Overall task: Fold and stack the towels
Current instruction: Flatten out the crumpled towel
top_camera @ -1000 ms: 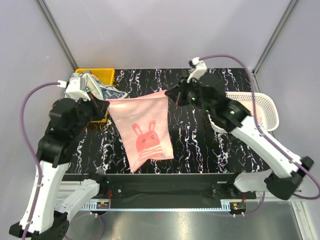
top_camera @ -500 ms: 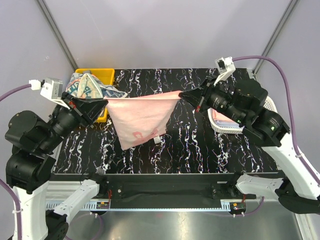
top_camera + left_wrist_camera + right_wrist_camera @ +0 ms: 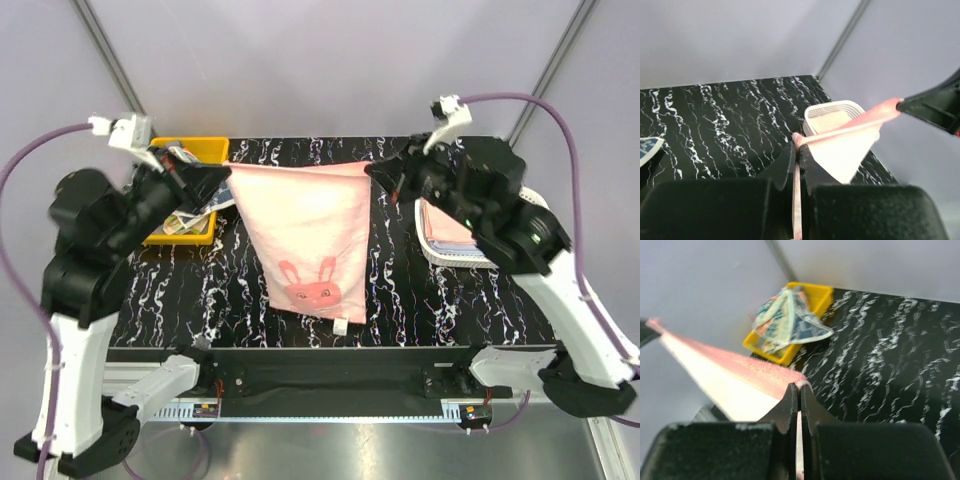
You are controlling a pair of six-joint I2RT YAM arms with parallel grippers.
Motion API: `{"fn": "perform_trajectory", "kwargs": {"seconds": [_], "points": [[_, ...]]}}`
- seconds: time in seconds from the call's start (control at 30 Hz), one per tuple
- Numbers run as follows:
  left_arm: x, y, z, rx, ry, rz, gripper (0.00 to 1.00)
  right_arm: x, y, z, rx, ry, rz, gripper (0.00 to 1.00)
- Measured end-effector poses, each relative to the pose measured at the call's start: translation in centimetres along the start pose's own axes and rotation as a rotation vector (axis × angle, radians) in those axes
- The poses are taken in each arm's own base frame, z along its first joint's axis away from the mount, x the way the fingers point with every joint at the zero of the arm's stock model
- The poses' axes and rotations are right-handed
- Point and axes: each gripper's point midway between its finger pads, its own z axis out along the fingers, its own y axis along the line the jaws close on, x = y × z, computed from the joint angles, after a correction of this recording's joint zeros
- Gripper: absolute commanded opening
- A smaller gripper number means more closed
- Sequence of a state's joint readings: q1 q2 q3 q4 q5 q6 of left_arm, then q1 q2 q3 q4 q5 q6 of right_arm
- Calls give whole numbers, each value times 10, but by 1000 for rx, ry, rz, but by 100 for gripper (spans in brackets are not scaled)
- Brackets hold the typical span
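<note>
- Pink rabbit-print towel (image 3: 310, 235) now hangs flat and wide. Half a second ago it drooped in a creased wedge with the rabbit mostly tucked away. The top hem has since drawn straight and the print faces the overhead camera.
- Both arms have risen and swung toward the far side of the table (image 3: 420, 290), carrying the hem with them.
- Left gripper (image 3: 222, 172) has its jaws pinched shut on the towel's left top corner. Its wrist view shows the cloth squeezed between the closed fingers (image 3: 792, 165).
- Right gripper (image 3: 372, 172) is likewise clamped on the right top corner, and pink fabric runs out from its closed tips in its own camera.
- The spread looks like preparation for laying the towel down to fold. Whether the lower edge touches the tabletop cannot be told.
- Behind the left gripper sits the yellow bin (image 3: 200, 149), with a heap of towels (image 3: 192, 205) spilling over its rim.
- To the right is the white mesh basket (image 3: 537, 207), which holds a folded stack (image 3: 450, 232).
- The bare marbled surface under the towel looks free. The bin's overhanging cloth lies close to the left corner and could snag a low sweep.
</note>
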State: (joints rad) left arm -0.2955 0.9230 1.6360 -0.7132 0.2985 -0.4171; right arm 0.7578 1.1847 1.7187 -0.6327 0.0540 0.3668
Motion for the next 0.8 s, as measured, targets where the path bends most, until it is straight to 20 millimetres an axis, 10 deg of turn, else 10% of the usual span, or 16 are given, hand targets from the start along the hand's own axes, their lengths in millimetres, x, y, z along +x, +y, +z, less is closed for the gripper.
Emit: {"fn": "perform_trajectory", "kwargs": {"seconds": [0.23,0.5,0.63,0.8], "points": [[56,80,124,-148,161,-95,0,40,-150,120,179,144,94,0],[201,248,292,-364,412,-249,0,156,-328,243,318,383,305,0],[240,299,336,-401,443,-290,0,179,-362,266,320,407,355,0],[237,300,339,-389,422,-303,0,176,-362,269,314,399,353,0]]}}
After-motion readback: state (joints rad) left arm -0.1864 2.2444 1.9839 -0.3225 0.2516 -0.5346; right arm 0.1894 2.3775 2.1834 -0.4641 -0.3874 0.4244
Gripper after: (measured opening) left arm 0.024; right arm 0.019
